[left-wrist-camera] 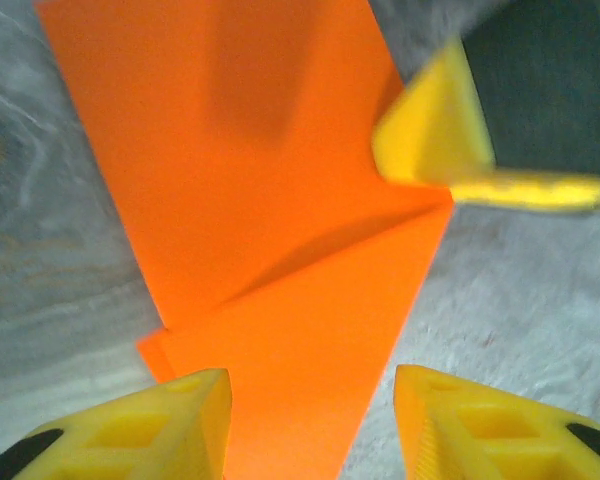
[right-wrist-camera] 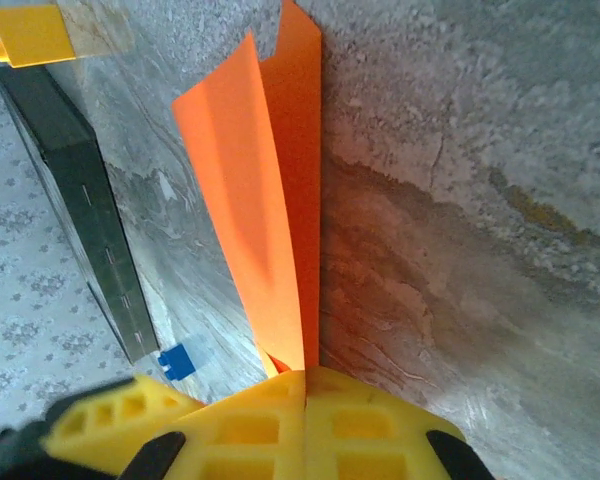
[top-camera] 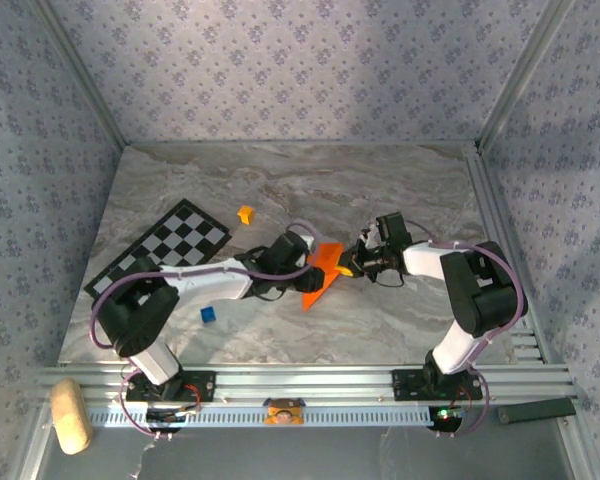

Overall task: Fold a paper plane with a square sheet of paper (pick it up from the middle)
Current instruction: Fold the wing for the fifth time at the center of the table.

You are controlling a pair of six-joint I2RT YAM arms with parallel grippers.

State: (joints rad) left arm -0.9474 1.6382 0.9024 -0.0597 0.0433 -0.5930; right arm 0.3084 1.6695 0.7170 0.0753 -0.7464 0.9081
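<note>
top external: fixed high behind the arm bases (top-camera: 435,385), looking down and forward over the whole table (top-camera: 400,200), from far. left wrist: very near, looking down past the left gripper (left-wrist-camera: 312,410) onto the orange paper (left-wrist-camera: 260,200). right wrist: very near, low, looking along the right gripper (right-wrist-camera: 305,385) across the tabletop to the blue cube (right-wrist-camera: 177,360). all three views share the paper; the top and right-wrist views share the cube.
</note>
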